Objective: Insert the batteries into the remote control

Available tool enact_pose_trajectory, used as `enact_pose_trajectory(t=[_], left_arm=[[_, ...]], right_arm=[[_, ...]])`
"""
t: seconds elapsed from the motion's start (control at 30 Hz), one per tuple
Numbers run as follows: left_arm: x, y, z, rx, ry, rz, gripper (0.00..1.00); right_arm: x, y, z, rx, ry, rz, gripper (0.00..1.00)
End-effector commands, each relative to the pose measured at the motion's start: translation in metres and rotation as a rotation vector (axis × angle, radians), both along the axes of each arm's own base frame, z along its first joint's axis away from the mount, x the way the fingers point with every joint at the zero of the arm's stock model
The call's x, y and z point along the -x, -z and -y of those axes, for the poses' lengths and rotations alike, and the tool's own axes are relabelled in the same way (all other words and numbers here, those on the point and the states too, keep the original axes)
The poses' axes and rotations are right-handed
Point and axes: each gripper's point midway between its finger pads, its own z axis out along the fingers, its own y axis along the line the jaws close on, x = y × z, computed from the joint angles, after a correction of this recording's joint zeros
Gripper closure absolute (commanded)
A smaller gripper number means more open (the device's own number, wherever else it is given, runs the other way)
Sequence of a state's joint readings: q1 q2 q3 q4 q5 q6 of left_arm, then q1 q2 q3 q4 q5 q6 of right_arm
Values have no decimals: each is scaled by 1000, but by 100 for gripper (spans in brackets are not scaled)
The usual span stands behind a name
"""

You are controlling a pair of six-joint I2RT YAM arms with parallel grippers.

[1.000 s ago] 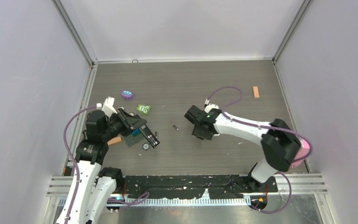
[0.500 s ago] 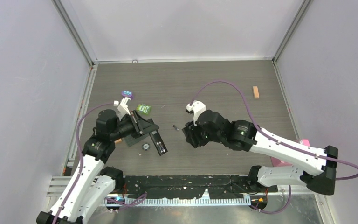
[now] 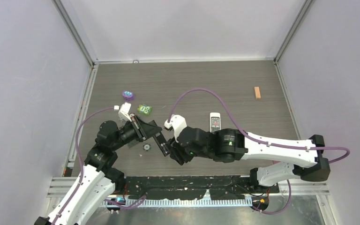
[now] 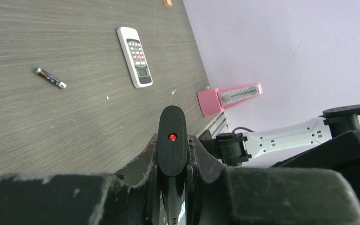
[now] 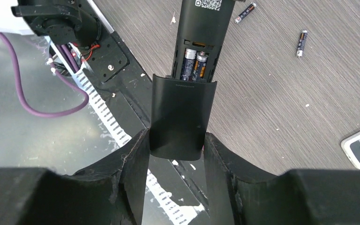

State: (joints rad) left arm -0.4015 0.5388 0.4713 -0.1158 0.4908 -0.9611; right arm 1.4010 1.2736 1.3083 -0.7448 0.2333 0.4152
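Batteries, two slim dark grey cylindrical cells with silvery ends [image 5: 189, 63], sit side by side in the open bay of a long black plastic remote control [image 5: 201, 23], which the left jaws clamp by its flanks, its red-lensed nose poking out between them. The right jaws are closed on the sides of a curved black plastic battery cover [image 5: 183, 117].

Everything turns on alignment. The remote lies straight ahead of the right jaws, and its long axis runs on from the cover's own. The cover's leading edge sits right at the mouth of the bay, apparently touching, though the wrist view cannot settle contact.

From above, the right arm [image 3: 262, 145] reaches across to meet the left arm [image 3: 105, 140] nose to nose near the front of the dark wood-grain bench [image 3: 192, 79]. Two loose cells [image 5: 301, 43] lie on the bench beyond the black remote, well apart from both pairs of jaws. A white rectangular remote with buttons [image 3: 214, 122] rests nearby.

Closing the bay looks to call for a straight slide forward along that shared axis.
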Motion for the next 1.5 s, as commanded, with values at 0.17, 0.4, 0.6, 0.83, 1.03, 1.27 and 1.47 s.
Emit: enact_pose_trajectory(t=[0.17, 0.4, 0.6, 0.83, 1.03, 1.27, 1.47], left_arm=[[-10, -36, -11, 90, -115, 116, 100], [-10, -37, -9, 102, -108, 85, 100], [-7, -39, -6, 113, -85, 58, 100], [-5, -40, -6, 126, -85, 53, 100], [-1, -41, -2, 143, -51, 38, 100], [2, -42, -1, 157, -38, 33, 100], [4, -45, 0, 171, -31, 35, 100]], right_arm=[[-13, -10, -25, -4, 114, 63, 94], [-20, -5, -31, 22, 110, 109, 94], [-22, 4, -36, 51, 101, 120, 94], [-22, 13, -43, 56, 95, 102, 94], [-26, 19, -41, 55, 104, 89, 94], [-30, 24, -39, 68, 111, 97, 94], [-27, 30, -39, 76, 88, 74, 92]])
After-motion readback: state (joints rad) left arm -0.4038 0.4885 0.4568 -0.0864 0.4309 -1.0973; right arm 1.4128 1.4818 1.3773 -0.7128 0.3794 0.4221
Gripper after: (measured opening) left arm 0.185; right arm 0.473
